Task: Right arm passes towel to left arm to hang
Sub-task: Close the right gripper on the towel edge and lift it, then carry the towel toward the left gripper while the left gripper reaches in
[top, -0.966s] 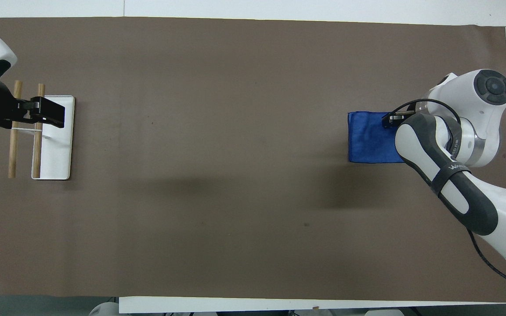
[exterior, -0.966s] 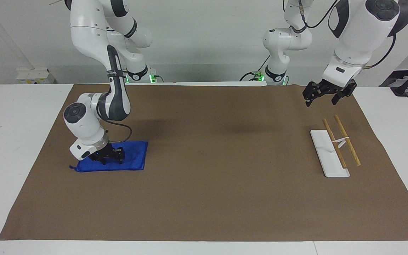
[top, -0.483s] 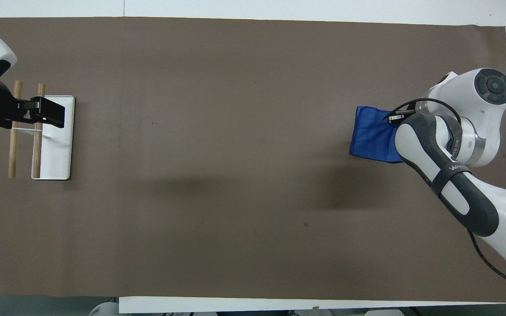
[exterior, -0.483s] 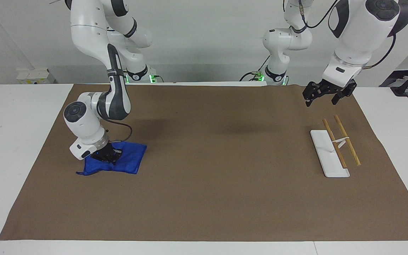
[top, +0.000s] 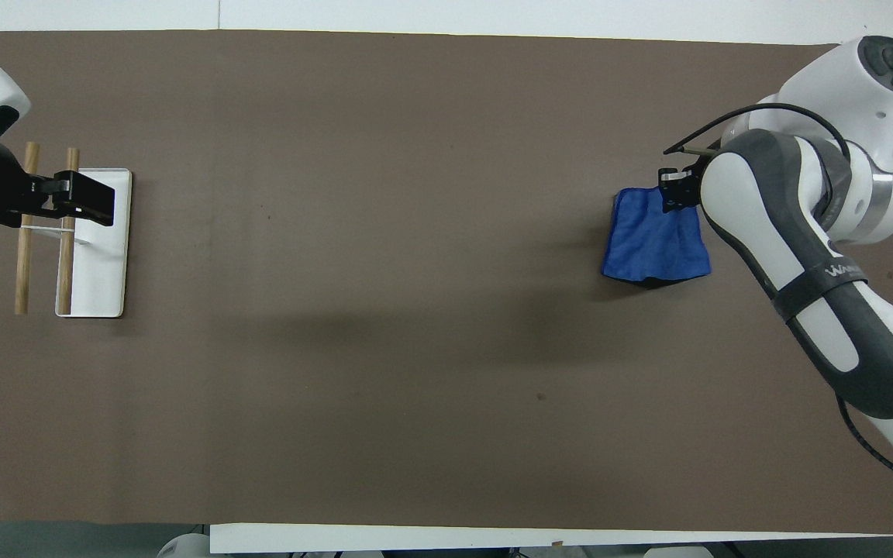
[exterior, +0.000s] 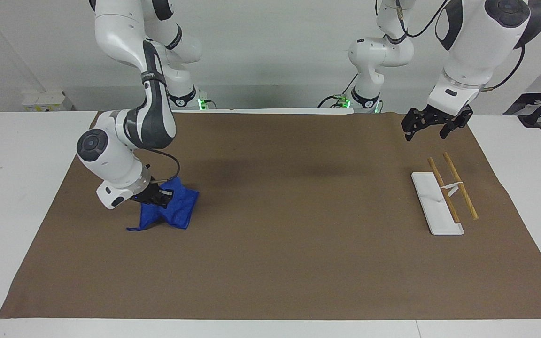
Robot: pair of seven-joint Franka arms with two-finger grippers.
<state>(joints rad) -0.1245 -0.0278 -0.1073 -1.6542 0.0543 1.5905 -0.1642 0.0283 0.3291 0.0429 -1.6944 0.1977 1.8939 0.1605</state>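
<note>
My right gripper (exterior: 158, 197) pinches the towel (exterior: 176, 211).
It hangs bunched; my left gripper (exterior: 432, 127) waits open over the mat (exterior: 298, 211).

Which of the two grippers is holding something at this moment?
The right gripper, shut on the blue towel and lifting it off the brown mat. The left gripper hangs open over the wooden towel rack, holding nothing.

Your facing camera sat high across the table, looking toward the arms at twelve o'clock. Your overhead camera looked steeply down from their end. Both stood well back and shared the brown paper mat (exterior: 298, 263) (top: 415, 387).
</note>
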